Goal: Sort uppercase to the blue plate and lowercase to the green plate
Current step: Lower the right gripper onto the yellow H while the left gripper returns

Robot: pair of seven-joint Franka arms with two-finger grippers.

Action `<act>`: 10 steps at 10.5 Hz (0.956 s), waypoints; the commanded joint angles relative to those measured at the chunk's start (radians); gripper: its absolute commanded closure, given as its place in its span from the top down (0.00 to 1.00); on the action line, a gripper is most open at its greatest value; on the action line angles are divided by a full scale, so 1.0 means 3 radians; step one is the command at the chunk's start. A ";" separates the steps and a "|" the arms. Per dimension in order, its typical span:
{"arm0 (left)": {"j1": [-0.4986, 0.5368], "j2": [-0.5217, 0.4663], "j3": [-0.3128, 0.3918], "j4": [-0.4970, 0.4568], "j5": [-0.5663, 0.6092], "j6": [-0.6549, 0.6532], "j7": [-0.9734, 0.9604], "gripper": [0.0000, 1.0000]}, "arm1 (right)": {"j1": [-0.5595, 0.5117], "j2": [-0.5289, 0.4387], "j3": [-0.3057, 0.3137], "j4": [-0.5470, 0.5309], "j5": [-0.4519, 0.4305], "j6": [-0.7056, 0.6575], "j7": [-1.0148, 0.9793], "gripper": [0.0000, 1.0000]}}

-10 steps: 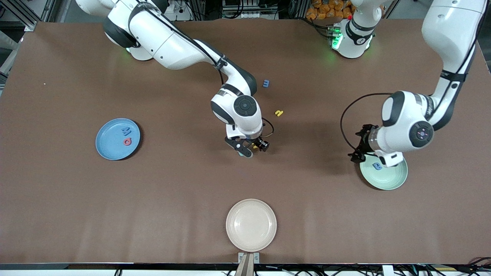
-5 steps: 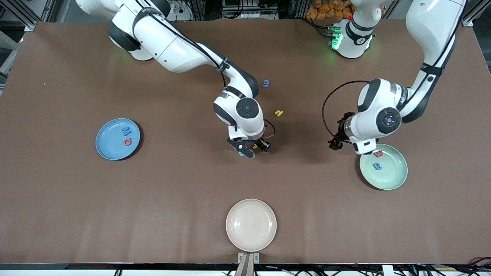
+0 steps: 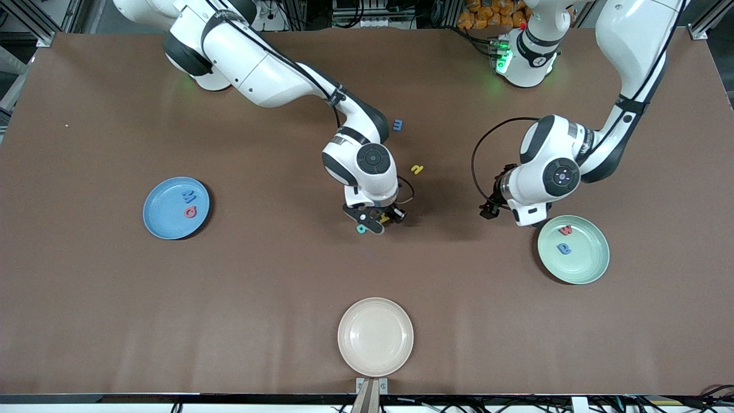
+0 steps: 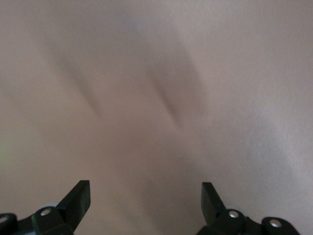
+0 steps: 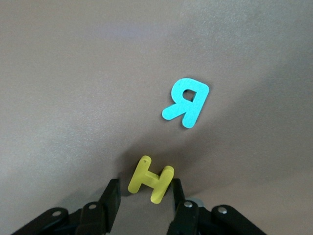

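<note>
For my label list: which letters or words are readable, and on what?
"M": blue, on blue plate
"G": red, same plate
"w": red, on green plate
"e": blue, same plate
"m": blue, on table
"n": yellow, on table
"H": yellow, in right gripper
"R": teal, on table
Nothing else readable.

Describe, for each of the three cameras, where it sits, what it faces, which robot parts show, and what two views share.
Front view: high across the table, facing both arms, the blue plate and green plate.
Left wrist view: on the left arm, facing bare table; left hand open.
Right wrist view: on the right arm; right hand around the yellow H.
Shared: front and right wrist views show the teal letter.
</note>
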 commanded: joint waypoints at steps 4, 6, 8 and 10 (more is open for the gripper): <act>-0.0180 -0.0032 -0.0003 -0.0040 0.0167 0.0065 -0.0031 1.00 | 0.0042 0.0077 -0.0069 0.0109 -0.0016 -0.0010 -0.0065 0.44; -0.0181 -0.0048 -0.0008 -0.0009 0.0346 0.0080 -0.0016 1.00 | 0.0042 0.0077 -0.0074 0.0109 -0.0022 -0.0010 -0.0075 0.39; -0.0181 -0.0048 -0.0013 -0.0009 0.0387 0.0162 0.0015 1.00 | 0.0047 0.0077 -0.0074 0.0104 -0.0037 -0.0010 -0.0086 0.32; -0.0181 -0.0048 -0.0013 -0.0019 0.0433 0.0213 0.0015 1.00 | 0.0047 0.0077 -0.0069 0.0104 -0.0042 -0.0010 -0.0091 0.27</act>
